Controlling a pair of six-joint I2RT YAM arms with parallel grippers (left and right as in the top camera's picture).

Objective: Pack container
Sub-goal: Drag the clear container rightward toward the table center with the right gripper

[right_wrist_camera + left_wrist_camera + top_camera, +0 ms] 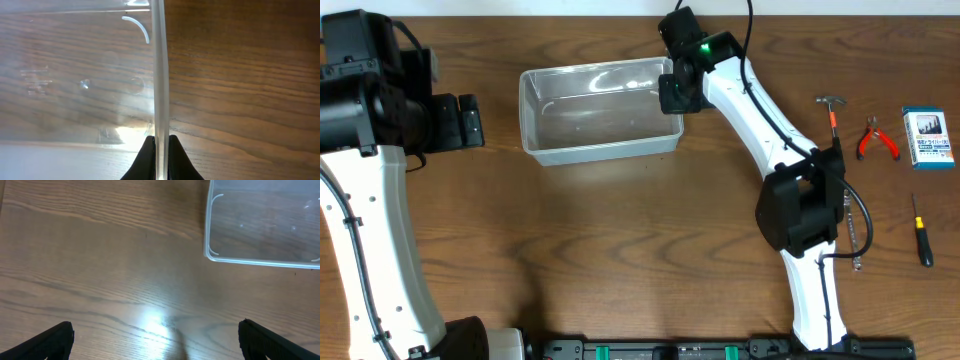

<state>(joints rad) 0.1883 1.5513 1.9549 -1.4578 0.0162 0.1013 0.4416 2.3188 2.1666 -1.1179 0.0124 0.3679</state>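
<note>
**One container [590, 118] pinched at its wall, nothing packed yet**

The clear plastic container stands upright on the wooden tabletop [620, 230], and nothing lies in it. The right gripper [160, 150] is closed on the container's right-hand wall, one finger inside and one outside, with the thin rim running straight up between them in the right wrist view. Gripping the wall rather than the base probably serves to steady the bin or drag it to a better spot.

The left gripper [155, 330] hovers to the left of the container, its fingers [55, 337] spread wide and holding nothing. It looks parked there to stay clear.

Well to the right of the container, beyond the right arm, lie a hammer [831, 108], red-handled pliers [876, 140], a blue-and-white box [928, 138] and a screwdriver [920, 243], each apart from the others. These are presumably the items to pack.

The box carries printed writing, too small to read. Faint moulded marks show on the container's floor in the right wrist view, and they are not legible either.
</note>
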